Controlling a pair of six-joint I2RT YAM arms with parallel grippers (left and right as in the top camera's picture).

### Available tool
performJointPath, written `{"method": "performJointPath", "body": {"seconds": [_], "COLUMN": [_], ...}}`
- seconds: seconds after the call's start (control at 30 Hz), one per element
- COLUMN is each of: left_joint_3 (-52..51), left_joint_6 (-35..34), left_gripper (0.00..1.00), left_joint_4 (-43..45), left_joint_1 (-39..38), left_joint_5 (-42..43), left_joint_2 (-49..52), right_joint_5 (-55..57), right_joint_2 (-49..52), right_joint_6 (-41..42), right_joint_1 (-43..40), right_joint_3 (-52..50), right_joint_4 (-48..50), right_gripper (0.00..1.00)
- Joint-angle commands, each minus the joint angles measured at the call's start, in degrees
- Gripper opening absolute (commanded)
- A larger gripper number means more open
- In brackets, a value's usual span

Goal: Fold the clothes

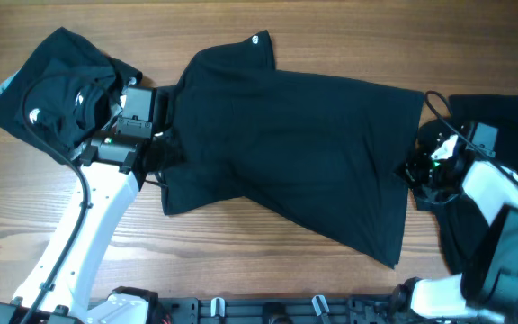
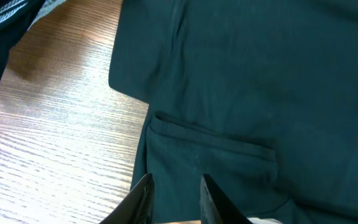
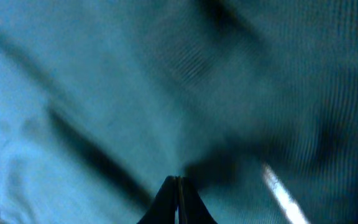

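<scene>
Left claw (image 2: 176, 182) of mine sits just right of the crumpled T-shirt (image 1: 52, 81), which is bunched at the far-left upper corner of the counter (image 1: 241, 243). Its fingers stand a little apart over a hemmed edge of the spread T-shirt (image 1: 295, 135), with dark cloth showing in the gap. That shirt lies opened out and wrinkled across the middle, collar toward the left. At its right edge my right claw (image 3: 178, 182) has its fingertips together, close against the fabric; whether a fold is pinched I cannot tell. Further right lies the third T-shirt (image 1: 502, 117), partly under my right arm.
</scene>
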Motion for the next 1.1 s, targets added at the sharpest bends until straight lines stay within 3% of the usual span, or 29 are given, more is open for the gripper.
{"method": "performJointPath", "body": {"seconds": [0.0, 0.17, 0.2, 0.27, 0.4, 0.6, 0.77, 0.97, 1.07], "left_joint_3": [0.76, 0.76, 0.76, 0.76, 0.74, 0.63, 0.66, 0.66, 0.66], "left_joint_6": [0.72, 0.7, 0.7, 0.7, 0.7, 9.84, 12.57, 3.34, 2.08], "left_gripper": [0.25, 0.28, 0.31, 0.36, 0.41, 0.35, 0.04, 0.04, 0.04], "left_joint_4": [0.13, 0.11, 0.11, 0.11, 0.63, 11.32, 21.49, 22.99, 22.16], "left_joint_1": [0.22, 0.22, 0.22, 0.22, 0.22, 0.17, 0.46, 7.39, 13.79], "left_joint_5": [0.55, 0.57, 0.55, 0.55, 0.5, 10.82, 9.33, -7.1, -1.31], "left_joint_2": [-1.05, -1.05, -1.05, -1.05, -0.98, 9.4, 26.01, 35.12, 34.91], "right_joint_5": [2.67, 8.85, 9.9, 9.99, 9.97, -2.49, -4.61, 0.76, 2.47], "right_joint_2": [9.77, 16.13, 16.13, 16.09, 13.92, -2.51, -5.68, -5.64, -5.64], "right_joint_6": [4.87, 6.6, 6.43, 4.35, 1.68, -12.44, -15.34, -13.51, -11.28], "right_joint_1": [0.15, 0.15, 0.17, 0.15, -0.63, -1.42, 1.22, 6.34, 6.93], "right_joint_3": [0.22, 8.17, 10.73, 16.59, 21.68, 21.86, 21.24, 18.25, 16.7], "right_joint_4": [4.98, 8.31, 6.49, -0.98, -14.56, -23.45, -30.23, -29.57, -19.5], "right_gripper": [0.04, 0.05, 0.04, 0.2, 0.25, 0.33, 0.35, 0.38, 0.41]}}
